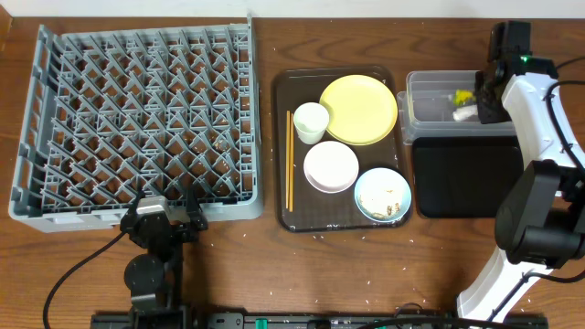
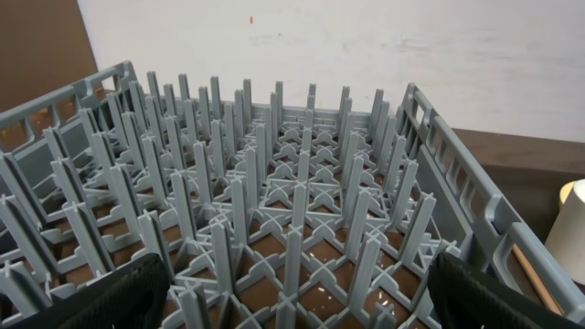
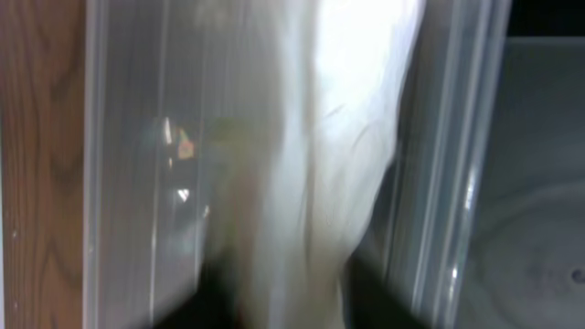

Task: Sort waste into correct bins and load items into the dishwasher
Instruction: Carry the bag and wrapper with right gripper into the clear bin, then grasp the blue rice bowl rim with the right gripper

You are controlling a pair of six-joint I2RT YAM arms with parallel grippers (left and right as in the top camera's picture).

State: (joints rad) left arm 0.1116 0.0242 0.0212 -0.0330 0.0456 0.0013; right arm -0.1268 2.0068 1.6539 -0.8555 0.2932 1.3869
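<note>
Overhead view, table contents:
- Grey dish rack [image 1: 249,110]: far left, no dishes in it
- Left gripper [image 1: 166,208]: at the rack's near edge. In the left wrist view its fingers [image 2: 110,297] stand wide apart with only rack pegs between them, gripping nothing
- Dark brown tray [image 1: 297,215]: just right of the rack
- Chopsticks [image 1: 290,160]: lying lengthwise along the brown tray's left side
- White cup [image 1: 311,122]: upright, beside the yellow plate [image 1: 359,110] at the tray's far end
- White bowl [image 1: 331,166]: mid tray
- Light blue bowl [image 1: 383,195]: near right corner of the tray, whitish food scraps [image 1: 388,206] inside
- Clear tub [image 1: 430,91]: far right, with the black tray [image 1: 457,178] just in front of it
- Yellow-green wrapper [image 1: 463,95] and white napkin [image 1: 465,113]: inside the tub, around its middle
- Right gripper [image 1: 479,102]: over the right end of the tub, beside the napkin

Right wrist view (heavily blurred): napkin fills the centre against the tub's clear wall; I cannot tell how the jaws stand, nor whether they grip the napkin
</note>
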